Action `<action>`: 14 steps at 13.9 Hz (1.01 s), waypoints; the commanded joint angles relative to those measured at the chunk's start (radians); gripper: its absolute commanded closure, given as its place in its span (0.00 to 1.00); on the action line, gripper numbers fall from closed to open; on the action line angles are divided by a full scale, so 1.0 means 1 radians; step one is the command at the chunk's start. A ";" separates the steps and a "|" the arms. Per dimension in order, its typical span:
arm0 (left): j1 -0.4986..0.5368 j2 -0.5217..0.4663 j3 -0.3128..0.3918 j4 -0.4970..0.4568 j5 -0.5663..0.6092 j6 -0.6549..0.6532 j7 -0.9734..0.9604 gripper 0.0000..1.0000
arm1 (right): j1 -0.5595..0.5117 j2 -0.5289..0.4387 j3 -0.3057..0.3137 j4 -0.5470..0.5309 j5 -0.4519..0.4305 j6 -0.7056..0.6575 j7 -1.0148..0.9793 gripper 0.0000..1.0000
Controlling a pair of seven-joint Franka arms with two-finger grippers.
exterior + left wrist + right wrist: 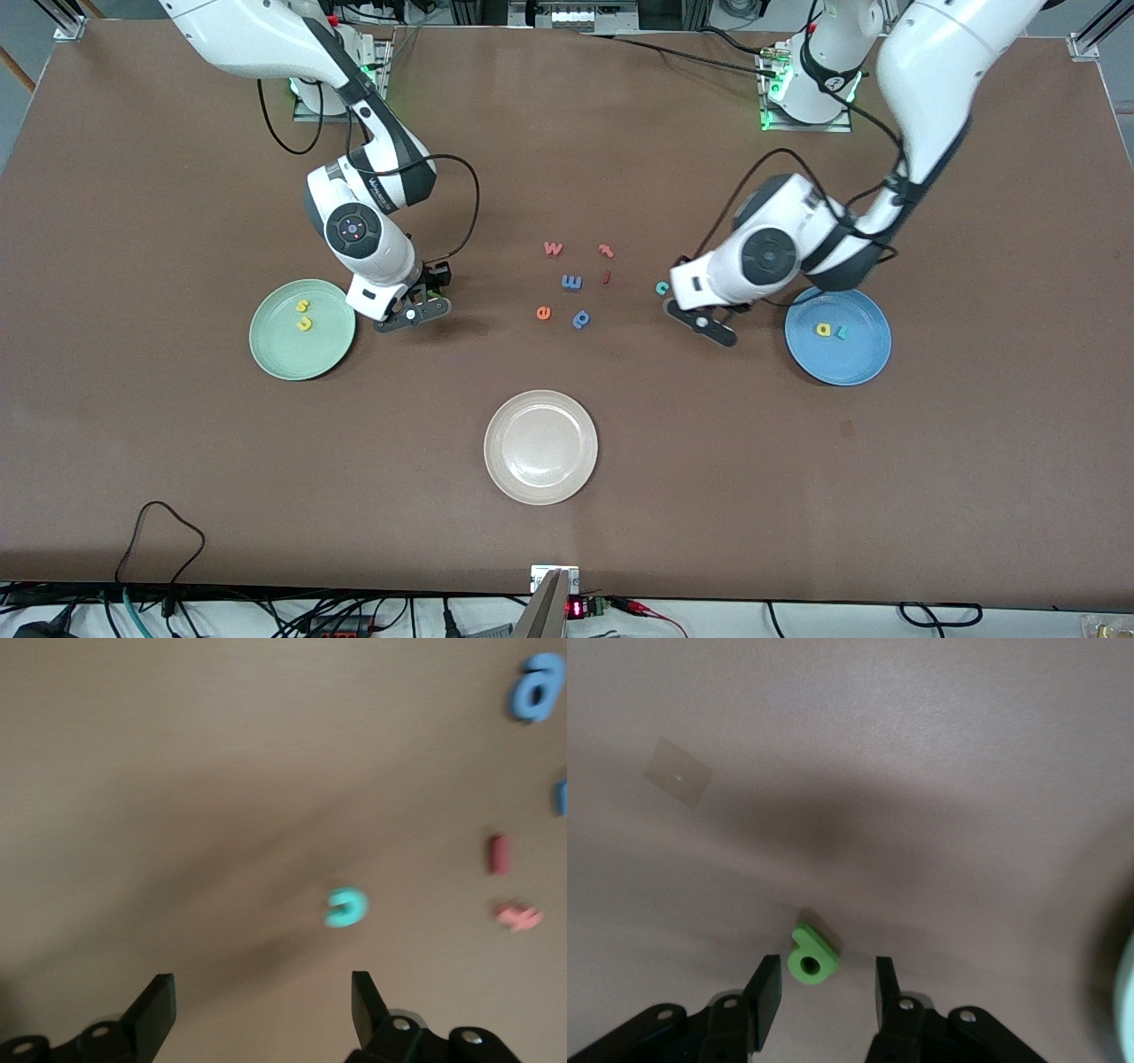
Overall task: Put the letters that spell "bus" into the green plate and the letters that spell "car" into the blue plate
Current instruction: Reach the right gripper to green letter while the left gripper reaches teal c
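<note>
Shows the jaws of the right gripper (828,979) parted and low over the table (177,221), straddling the green "b" (812,958) with a gap on each side, so grasping nothing. Places that "b" flat on the table just beside the green plate (266,350), on the plate's side toward the middle of the table. Finds in the green plate the yellow "s" (302,307) and, just nearer the front camera, the yellow "u" (305,323). Shows the jaws of the left gripper (263,992) spread wide and empty, low over the table, with the teal "c" (345,907) lying a little ahead of the fingertips. Puts the "c" between the spare letters and the blue plate (864,363). Finds in the blue plate the yellow "a" (824,330) and the teal "r" (842,332), side by side. Leaves in mid-table a "w" (553,248), a red "t" (606,250), a blue "m" (571,282), a red "i" (607,277), the orange "e" (543,312) and a blue "e" (581,318). Sets the off-white plate (540,447) nearer the front camera than those.
</note>
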 commanded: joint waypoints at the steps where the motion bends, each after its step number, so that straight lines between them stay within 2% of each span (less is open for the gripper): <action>1: -0.019 0.051 0.008 -0.015 0.017 0.086 -0.078 0.15 | 0.019 0.014 -0.003 -0.007 0.009 0.030 0.005 0.50; 7: -0.035 0.065 0.011 -0.042 0.019 0.110 -0.102 0.40 | 0.027 0.034 -0.003 -0.007 0.004 0.044 -0.002 0.49; 12: -0.084 0.075 0.020 -0.048 0.023 0.113 -0.162 0.43 | 0.025 0.042 -0.003 -0.024 0.001 0.050 -0.015 0.49; 14: -0.095 0.076 0.037 -0.048 0.080 0.113 -0.185 0.43 | 0.025 0.042 -0.003 -0.027 0.001 0.050 -0.015 0.49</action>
